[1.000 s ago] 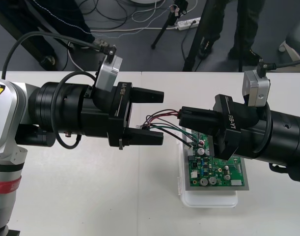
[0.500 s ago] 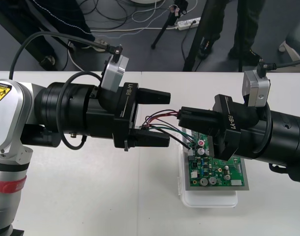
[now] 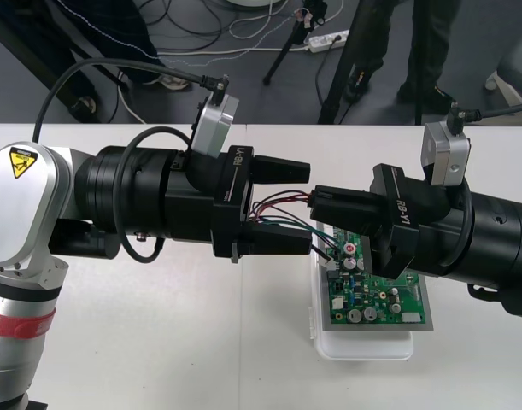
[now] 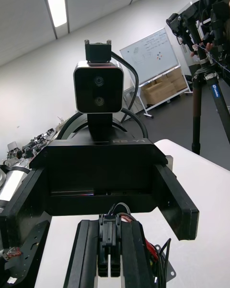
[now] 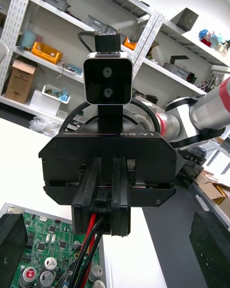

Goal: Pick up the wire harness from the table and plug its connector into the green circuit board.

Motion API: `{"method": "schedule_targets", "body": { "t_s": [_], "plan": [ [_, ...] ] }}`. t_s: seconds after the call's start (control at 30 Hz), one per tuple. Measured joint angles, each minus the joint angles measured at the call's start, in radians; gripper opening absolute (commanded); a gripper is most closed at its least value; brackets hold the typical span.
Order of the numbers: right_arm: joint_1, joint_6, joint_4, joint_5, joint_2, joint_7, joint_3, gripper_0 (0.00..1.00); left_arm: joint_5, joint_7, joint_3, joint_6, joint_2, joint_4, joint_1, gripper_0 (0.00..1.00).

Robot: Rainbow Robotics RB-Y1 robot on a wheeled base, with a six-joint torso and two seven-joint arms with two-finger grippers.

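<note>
Left gripper [image 3: 307, 206]: reaches from the left of the frame to the middle, above the table [image 3: 158, 342]. Its fingers are spread wide, one above the wire loop and one below it, and appear to touch nothing.

Right gripper [image 3: 314, 202]: comes in from the right of the frame, tip to tip with the left gripper. Its fingers are pressed together, clamped on one end of the wire harness.

Wire harness [image 3: 282, 202]: held off the table at the centre of the frame. The wires bow leftward from the right fingers into the gap between the left fingers, then run down and right to a small dark end at the board's upper-left corner — whether that end sits in the board cannot be told.

Green circuit board [image 3: 376, 295]: lower right of centre, flat on its white base [image 3: 363, 348], partly under the right gripper.

Left wrist view: its own fingers [image 5: 12, 237] stand far apart at the lower corners. The right gripper [image 5: 108, 206] faces it at mid-frame, with red and black wires [image 5: 88, 242] dropping toward the board [image 5: 40, 264].

Right wrist view: its own fingers [image 4: 132, 254] are close together, with a black piece of the harness [image 4: 109, 237] pinched between them.
</note>
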Motion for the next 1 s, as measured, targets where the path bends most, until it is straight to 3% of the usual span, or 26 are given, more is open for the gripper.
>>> {"method": "schedule_targets", "body": {
  "t_s": [0.1,0.13,0.17,0.2,0.23,0.27,0.33,0.37,1.0],
  "plan": [
    [0.000,0.000,0.000,0.000,0.001,0.000,0.000,0.00,0.000,0.000,-0.001,0.001,0.000,0.000,0.000,1.00],
    [0.000,0.000,0.000,0.000,0.001,0.000,0.000,0.00,0.000,0.000,-0.001,0.001,0.000,0.000,0.000,0.94],
    [0.000,0.000,0.000,0.000,0.001,0.000,0.000,0.00,0.000,0.000,-0.001,0.001,0.000,0.000,0.000,0.78],
    [0.000,0.000,0.000,0.000,0.001,0.000,0.000,0.00,0.000,0.000,-0.001,0.002,0.000,0.000,0.000,0.70],
    [0.000,0.000,0.000,0.000,0.001,0.000,0.000,0.00,0.000,0.000,-0.001,0.002,0.000,0.000,0.000,0.51],
    [0.000,0.000,0.000,0.000,0.001,0.000,0.000,0.00,0.000,0.000,-0.001,0.003,0.000,0.000,0.000,0.43],
    [0.000,0.000,0.000,0.000,0.002,0.000,0.000,0.00,0.000,0.000,-0.001,0.003,0.000,0.000,0.000,0.11],
    [0.000,0.000,0.000,0.000,0.002,0.000,0.000,0.00,0.000,0.000,-0.001,0.003,0.000,0.000,0.000,0.03],
    [0.000,0.001,-0.001,0.000,0.003,0.000,0.000,0.00,0.000,0.000,0.000,0.012,0.001,0.008,0.000,0.00]
  ]
}}
